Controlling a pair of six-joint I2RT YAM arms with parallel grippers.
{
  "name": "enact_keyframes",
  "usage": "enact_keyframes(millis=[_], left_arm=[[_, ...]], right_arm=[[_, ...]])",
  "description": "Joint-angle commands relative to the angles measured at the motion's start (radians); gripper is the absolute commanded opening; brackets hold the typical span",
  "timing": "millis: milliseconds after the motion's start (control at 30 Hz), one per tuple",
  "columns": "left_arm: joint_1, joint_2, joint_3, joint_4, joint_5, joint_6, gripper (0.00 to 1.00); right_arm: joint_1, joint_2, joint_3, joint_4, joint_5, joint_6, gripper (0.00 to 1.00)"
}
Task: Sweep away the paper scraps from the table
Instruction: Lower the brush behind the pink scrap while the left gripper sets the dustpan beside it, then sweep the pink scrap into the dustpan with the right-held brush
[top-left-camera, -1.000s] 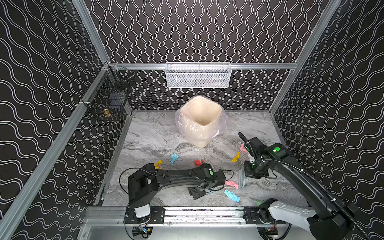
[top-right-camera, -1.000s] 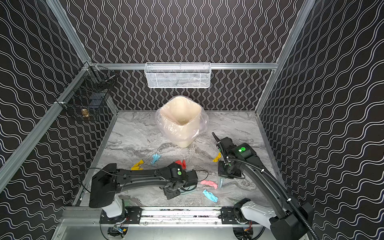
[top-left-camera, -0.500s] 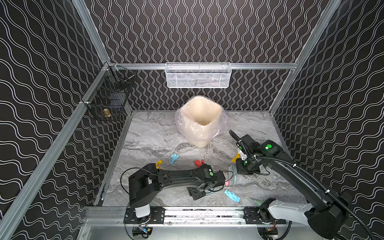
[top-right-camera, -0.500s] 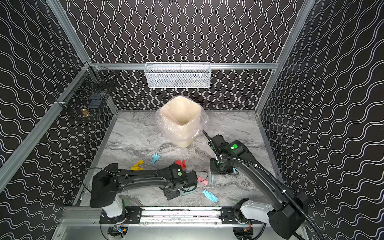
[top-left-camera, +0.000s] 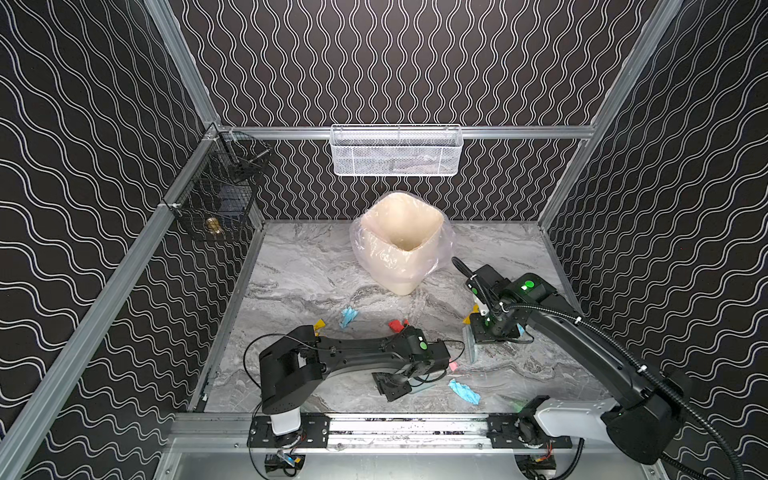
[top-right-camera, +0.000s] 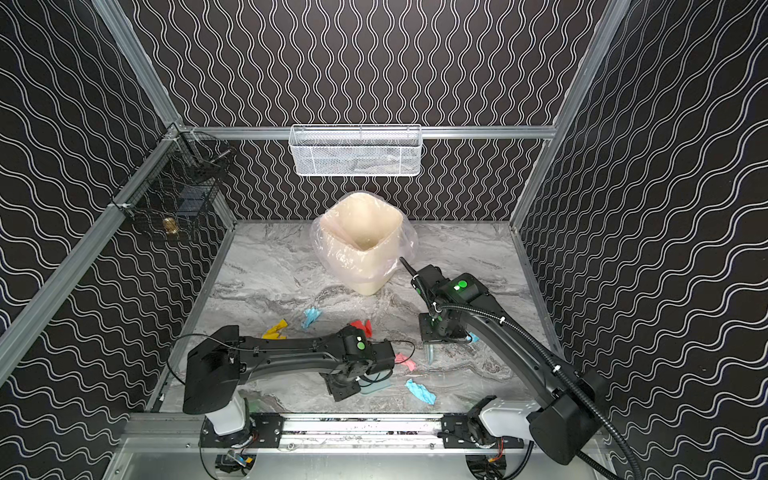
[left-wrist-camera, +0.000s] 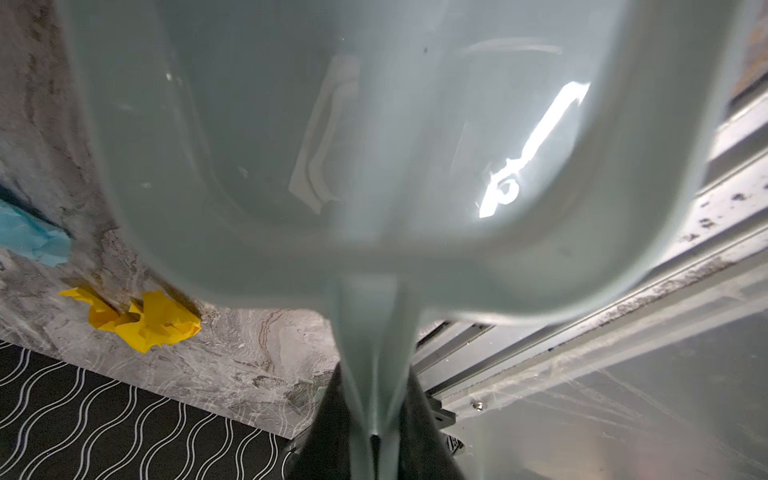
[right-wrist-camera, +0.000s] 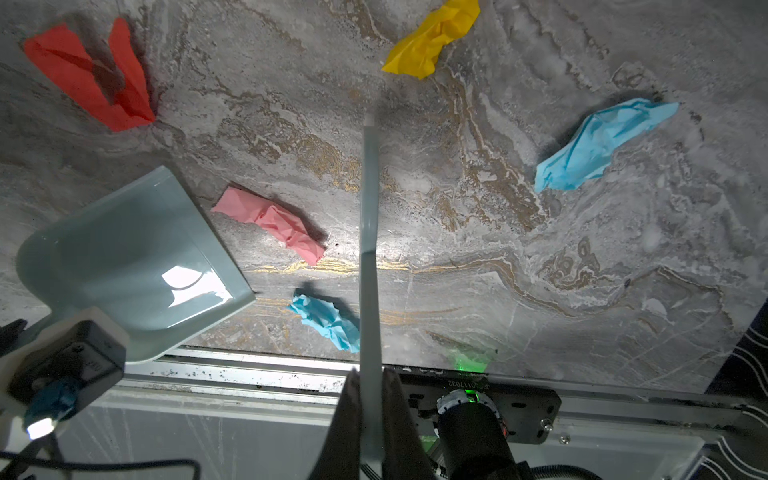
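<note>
Several paper scraps lie on the marble table (top-left-camera: 299, 266): yellow (top-left-camera: 319, 324), light blue (top-left-camera: 348, 316), red (top-left-camera: 397, 324), pink (top-right-camera: 405, 360) and blue (top-left-camera: 464, 391). In the right wrist view I see red (right-wrist-camera: 87, 75), yellow (right-wrist-camera: 432, 39), blue (right-wrist-camera: 602, 145), pink (right-wrist-camera: 270, 222) and blue (right-wrist-camera: 326, 318) scraps. My left gripper (left-wrist-camera: 374, 374) is shut on the handle of the pale blue dustpan (left-wrist-camera: 332, 145), which rests near the front rail (top-right-camera: 376, 382). The right gripper (right-wrist-camera: 370, 374) is shut on the brush handle (right-wrist-camera: 369, 249), with the brush (top-left-camera: 469, 349) right of the pink scrap.
A cream bin lined with clear plastic (top-left-camera: 401, 241) stands at the back middle. On the back rail hangs a white mesh basket (top-left-camera: 395, 149), and a black wire basket (top-left-camera: 220, 199) hangs on the left wall. An aluminium rail (top-left-camera: 374, 424) edges the table's front.
My right arm has carried the brush left and slightly back, closer to the dustpan. The left arm and dustpan have stayed where they were.
</note>
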Motion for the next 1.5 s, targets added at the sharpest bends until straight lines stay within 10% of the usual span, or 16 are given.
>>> enact_keyframes(millis=[0, 900, 1467], left_arm=[[0.018, 0.004, 0.015, -0.031, 0.015, 0.009, 0.0], [0.046, 0.014, -0.015, 0.004, 0.038, 0.01, 0.0], [0.046, -0.021, -0.067, 0.061, 0.012, -0.058, 0.0]], right_arm=[[0.013, 0.016, 0.011, 0.008, 0.006, -0.034, 0.0], [0.26, 0.088, 0.069, 0.223, -0.289, 0.055, 0.0], [0.031, 0.032, 0.065, 0.093, -0.124, -0.033, 0.0]])
